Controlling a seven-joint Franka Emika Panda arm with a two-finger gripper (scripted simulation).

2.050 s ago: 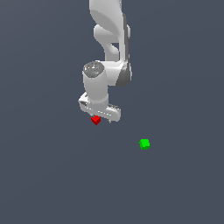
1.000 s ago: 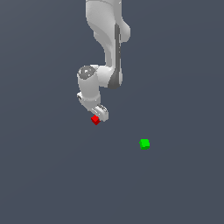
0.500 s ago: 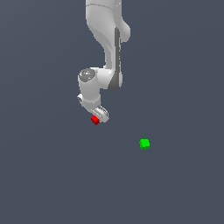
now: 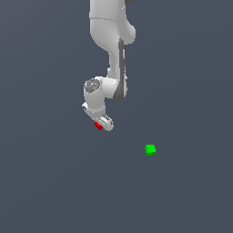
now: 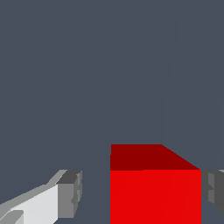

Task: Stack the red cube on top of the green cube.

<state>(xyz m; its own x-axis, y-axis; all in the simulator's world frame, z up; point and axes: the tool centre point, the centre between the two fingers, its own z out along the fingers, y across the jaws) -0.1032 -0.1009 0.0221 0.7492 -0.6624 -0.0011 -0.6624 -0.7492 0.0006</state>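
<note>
1. My gripper [image 4: 101, 124] straddles the red cube [image 5: 155, 192] – jaws spread, one pad apart from it, nothing gripped yet
2. Green cube [image 4: 150, 149] sits well apart, toward the exterior view's right – lift, carry, stacking all remain

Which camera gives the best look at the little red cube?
The wrist view: the red cube fills much of the picture, between the tool's fingers. In the exterior view only a red sliver peeks out beside the tool.
</note>
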